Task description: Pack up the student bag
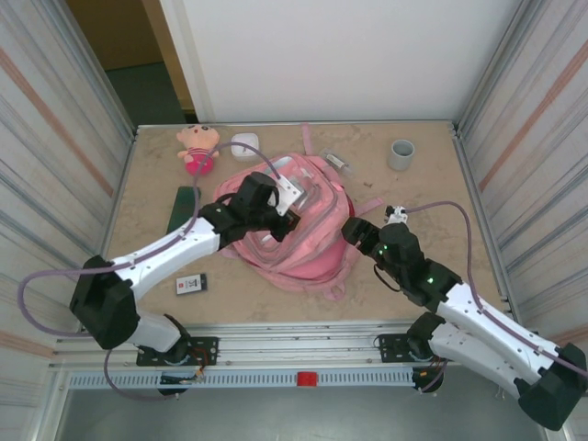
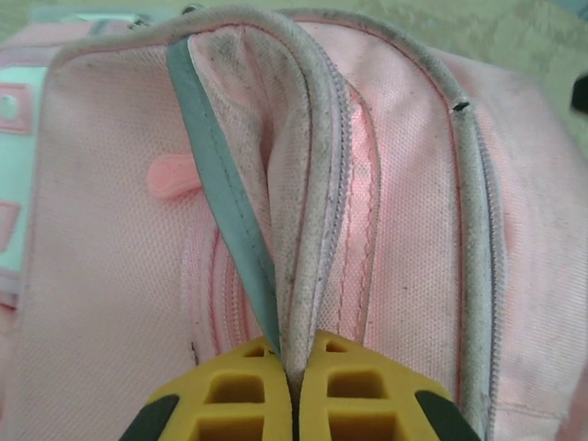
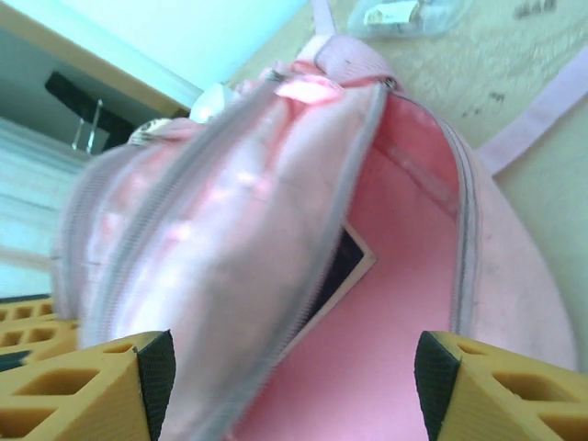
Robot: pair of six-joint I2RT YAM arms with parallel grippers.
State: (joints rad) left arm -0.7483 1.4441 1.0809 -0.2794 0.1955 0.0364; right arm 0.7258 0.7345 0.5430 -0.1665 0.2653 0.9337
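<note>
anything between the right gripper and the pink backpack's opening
Nothing visible does. The right gripper, open, faces straight into the unzipped compartment of the large pink fabric backpack, whose front pocket edge the left gripper pinches.

The top external camera sits high above and behind the arm bases. It looks down on the whole table point(image 1: 432, 276), with the student bag point(image 1: 303, 230) near the middle of its picture, seen from far off. The left wrist camera looks along the left end effector point(image 2: 294, 372) at the bag's zippered edge from very close. The right wrist camera looks past the right end effector point(image 3: 294, 367) into the bag's open mouth, just as close. All three views share the bag, and the right wrist view also catches some table beyond it.
</note>
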